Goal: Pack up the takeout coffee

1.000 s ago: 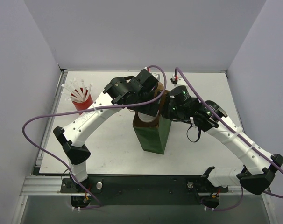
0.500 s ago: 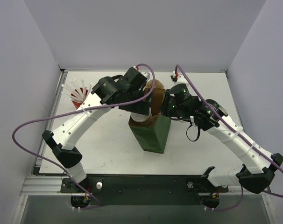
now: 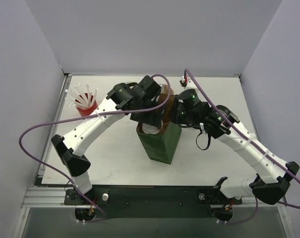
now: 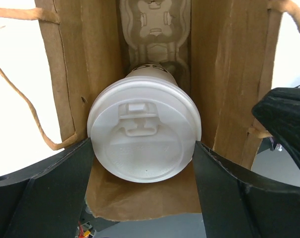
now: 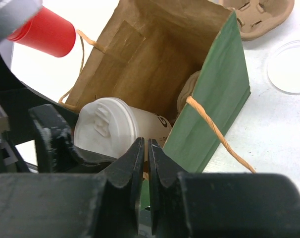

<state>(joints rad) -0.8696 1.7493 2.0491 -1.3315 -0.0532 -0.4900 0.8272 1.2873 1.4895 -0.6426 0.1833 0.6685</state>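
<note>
We see the takeout coffee (image 4: 144, 134) as a small white paper cup capped with a white domed sip lid. The lid has a raised tab and a moulded recess on top. A bit of dark print shows on the cup's wall just below the lid, clearest in the right wrist view. The lid looks wider than the cup body beneath it.

The cup sits in the mouth of a paper bag (image 4: 224, 74), green outside and brown inside. Its base points down into the bag and its lid faces out. The left gripper (image 4: 142, 145) is clamped on it, with the black fingers (image 4: 51, 183) pressed against opposite sides of the lid's rim.

Deep in the bag, beyond the cup, we make out a moulded pulp carrier (image 4: 155, 25). A twisted paper handle (image 5: 214, 131) runs across the bag's green wall.

The right gripper (image 5: 145, 148) is at the bag's near edge with its jaws together. We cannot tell whether any paper is pinched between them.

The bag stands upright near the middle of the table (image 3: 115, 153). Behind it lie a second carrier (image 5: 261, 17) and, beside that, a flat lid (image 5: 291, 67). A red cup (image 5: 46, 32) holding white straws (image 3: 83, 94) stands well apart at the table's far left.
</note>
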